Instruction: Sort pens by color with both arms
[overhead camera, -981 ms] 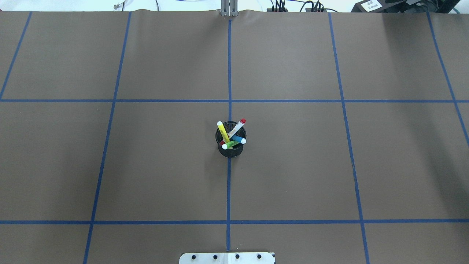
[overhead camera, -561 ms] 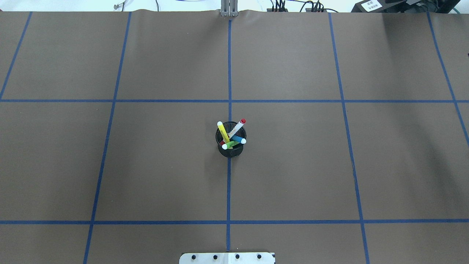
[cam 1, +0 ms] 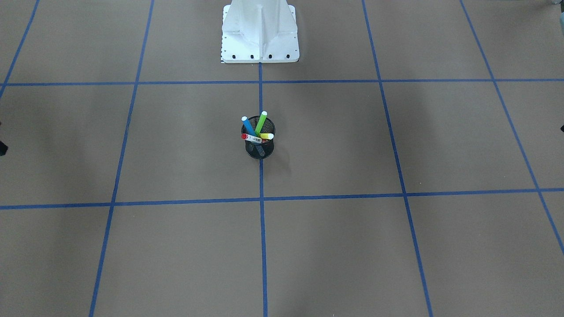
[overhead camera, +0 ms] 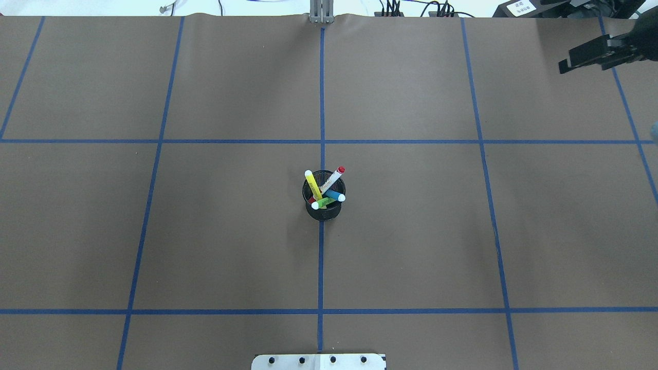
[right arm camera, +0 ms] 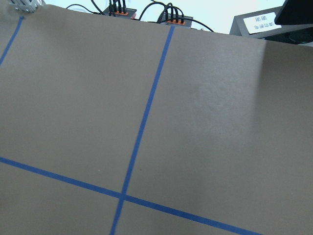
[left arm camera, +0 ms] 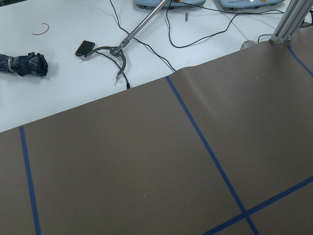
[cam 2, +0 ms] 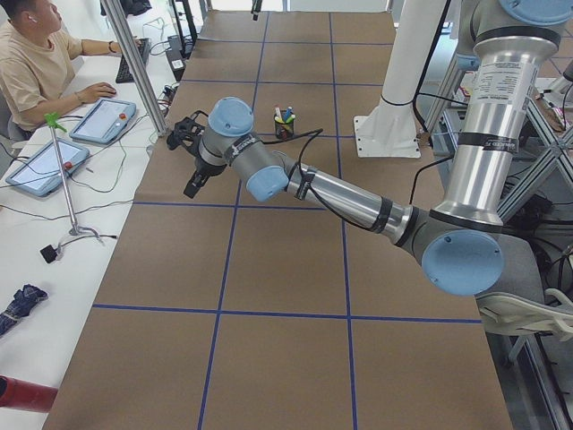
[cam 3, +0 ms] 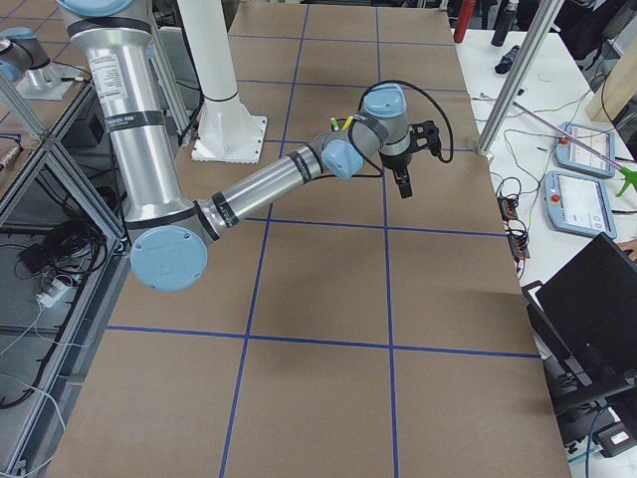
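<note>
The four pens stand in a black mesh cup [overhead camera: 324, 211] at the table's middle: yellow [overhead camera: 312, 185], white-barrelled with a red cap [overhead camera: 334, 178], blue [overhead camera: 335, 195] and light green [overhead camera: 323, 203]. The cup [cam 1: 259, 149] also shows in the front-facing view. My right gripper [overhead camera: 564, 60] hangs over the far right corner, far from the cup, its two fingers apart and empty. My left gripper [cam 2: 192, 185] hangs over the table's far left part, far from the cup. It shows clearly only in the left side view, and it is open.
The white base stand [cam 1: 260, 35] is at the robot's edge of the table. Blue tape lines [overhead camera: 322, 103] divide the brown table cover into squares. An operator [cam 2: 36, 63], tablets and a grabber tool [left arm camera: 122, 49] are on the white bench past the far edge.
My right gripper has come into the overhead view at the top right. The cup and the pens have not moved.
</note>
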`<state>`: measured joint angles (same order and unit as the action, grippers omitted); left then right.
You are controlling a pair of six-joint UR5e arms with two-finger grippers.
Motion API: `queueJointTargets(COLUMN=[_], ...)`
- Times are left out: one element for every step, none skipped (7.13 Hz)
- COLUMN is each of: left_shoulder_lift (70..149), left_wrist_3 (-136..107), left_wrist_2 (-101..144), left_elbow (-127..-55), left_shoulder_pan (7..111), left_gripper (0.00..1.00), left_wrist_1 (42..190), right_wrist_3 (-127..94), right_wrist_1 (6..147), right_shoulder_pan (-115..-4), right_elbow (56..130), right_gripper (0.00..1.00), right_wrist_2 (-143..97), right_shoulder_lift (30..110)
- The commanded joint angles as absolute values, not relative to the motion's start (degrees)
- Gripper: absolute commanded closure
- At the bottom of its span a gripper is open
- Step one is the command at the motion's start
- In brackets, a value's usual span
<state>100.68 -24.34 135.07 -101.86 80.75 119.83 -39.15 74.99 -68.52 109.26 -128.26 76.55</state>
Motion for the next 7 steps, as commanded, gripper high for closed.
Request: queueJointTargets(left_shoulder_lift=[102.0,102.6,102.7,103.2,103.2,103.2,103.2], left_wrist_3=[-36.6,-42.0,-43.1,-43.4,-44.4,-44.4,-44.4], left_wrist_2=[133.5,129.2,126.8,126.4,126.3,126.2,125.3], left_elbow=[-101.9,-102.3,-102.1,-102.0,-102.2,-102.2,-102.3], left_shoulder_pan=[74.9,72.3,69.5,68.4,67.9,67.6,67.4], left_gripper=[0.0,0.0,0.0,0.0,0.0,0.0,0.0], left_wrist_1=[119.6,119.6,119.6,119.6,119.6,119.6,119.7], right_wrist_3=[-56.2,-63.6,-67.0,-67.9,-67.8,-67.1,-66.5], right_wrist_1=[75.8,77.8,84.8,92.6,94.6,96.1,99.5], right_shoulder_pan=[-59.8,-55.4,-52.0,-49.6,-47.1,-44.6,-42.6], right_elbow=[112.0,114.1,116.0,116.7,116.6,116.1,115.5], right_gripper=[0.01,0.01,0.02,0.02,0.02,0.02,0.02], right_wrist_2=[-122.2,-117.7,-115.8,-115.6,-115.5,-115.6,-115.7], right_shoulder_lift=[72.5,71.9,69.2,65.4,64.7,63.5,60.5])
